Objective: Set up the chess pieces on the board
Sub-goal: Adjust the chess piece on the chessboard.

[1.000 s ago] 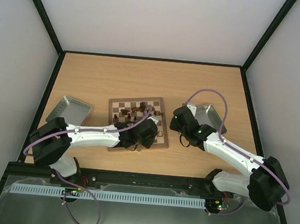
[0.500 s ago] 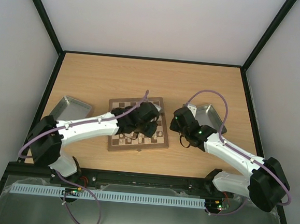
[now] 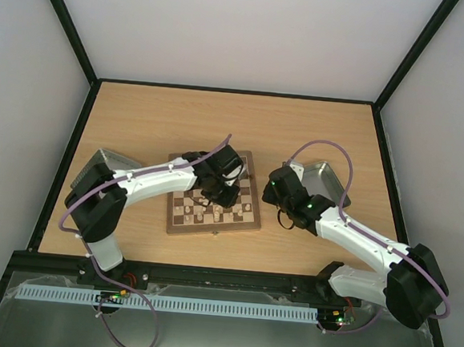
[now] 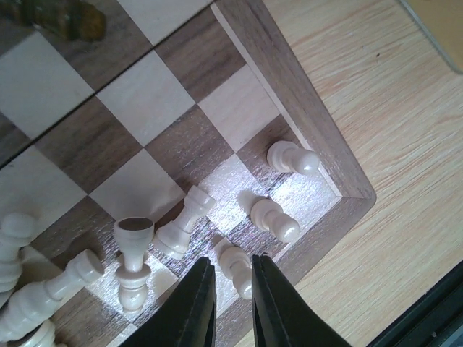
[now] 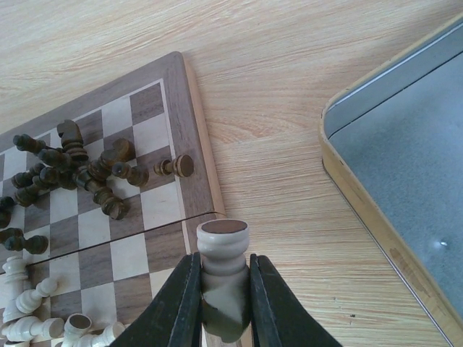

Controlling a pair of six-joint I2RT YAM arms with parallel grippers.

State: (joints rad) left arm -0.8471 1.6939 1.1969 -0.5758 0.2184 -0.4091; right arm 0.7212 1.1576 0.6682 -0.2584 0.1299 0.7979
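My left tool (image 4: 233, 273) is open around a cream pawn (image 4: 228, 257) standing upright on an edge square near a corner of the board (image 3: 211, 230), which sits mid-table (image 3: 220, 116). Other cream pieces (image 4: 181, 224) lie toppled around it, from its 9 to its 11 o'clock. My right tool (image 5: 223, 264) grasps an upside-down cream piece (image 5: 223, 237), hanging at the board's 3 o'clock edge, between the board and the grey tray (image 3: 326, 178). In the right wrist view, a heap of dark pieces (image 5: 79, 170) lies on the squares at 10 o'clock from that piece.
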